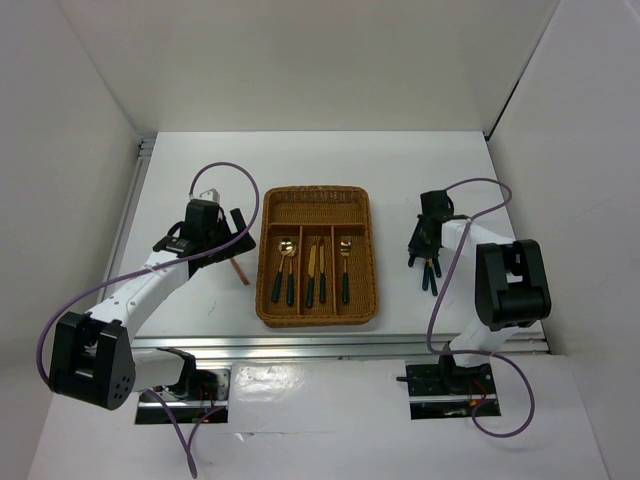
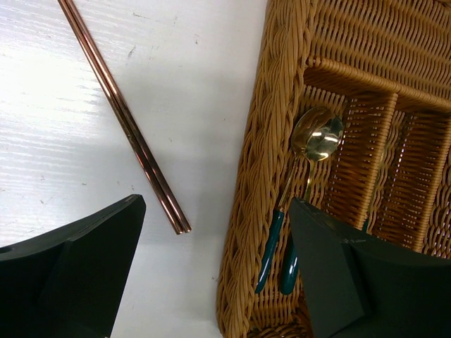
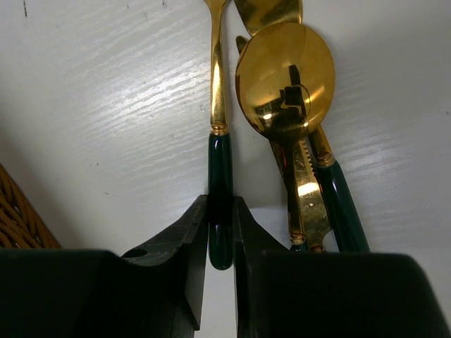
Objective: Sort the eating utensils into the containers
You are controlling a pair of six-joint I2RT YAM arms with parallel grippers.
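The wicker tray point(image 1: 264, 285) sits at the table's middle; its three long slots hold green-handled spoons point(image 1: 286, 262), knives point(image 1: 316, 268) and a fork. Two copper chopsticks point(image 1: 240, 268) lie on the table left of it, also in the left wrist view point(image 2: 127, 120). My left gripper point(image 2: 217, 211) is open and empty, straddling the tray's left rim point(image 2: 264, 176) above two spoons point(image 2: 317, 134). My right gripper point(image 3: 220, 211) is shut on the green handle of a gold utensil point(image 3: 219, 162) whose head is out of view. It lies by a spoon point(image 3: 285, 77) and a knife point(image 3: 306, 190).
The small pile of utensils point(image 1: 430, 272) lies on the white table right of the tray, under the right wrist. A corner of the tray point(image 3: 14, 211) shows at the left of the right wrist view. White walls enclose the table on three sides.
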